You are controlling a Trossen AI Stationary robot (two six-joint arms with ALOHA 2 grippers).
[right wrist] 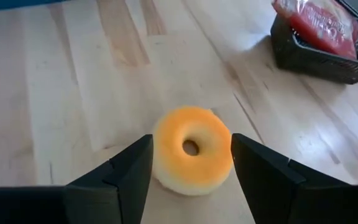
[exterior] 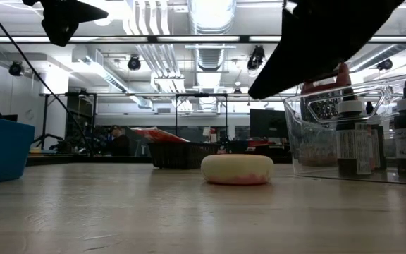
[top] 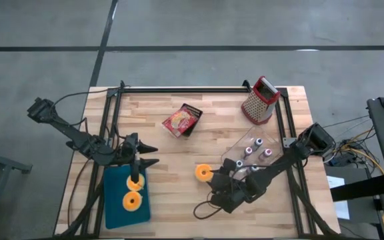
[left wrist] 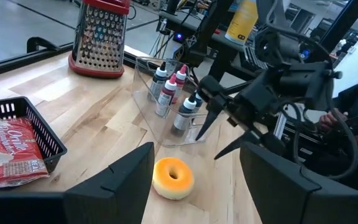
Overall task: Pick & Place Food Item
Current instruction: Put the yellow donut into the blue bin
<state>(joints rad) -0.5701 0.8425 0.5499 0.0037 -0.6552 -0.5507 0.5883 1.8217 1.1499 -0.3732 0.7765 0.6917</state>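
The right end effector (top: 220, 181), fingers spread wide and empty, sits just right of the donut (top: 203, 173) on the tabletop (top: 179, 193), nearer than the left.

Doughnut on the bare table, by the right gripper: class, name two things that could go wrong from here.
1. The right gripper stands open with the doughnut below and just beyond its fingers; closing off-centre could push it away rather than grip it.
2. The clear organizer of bottles lies close beside the right arm; a swing could knock it.
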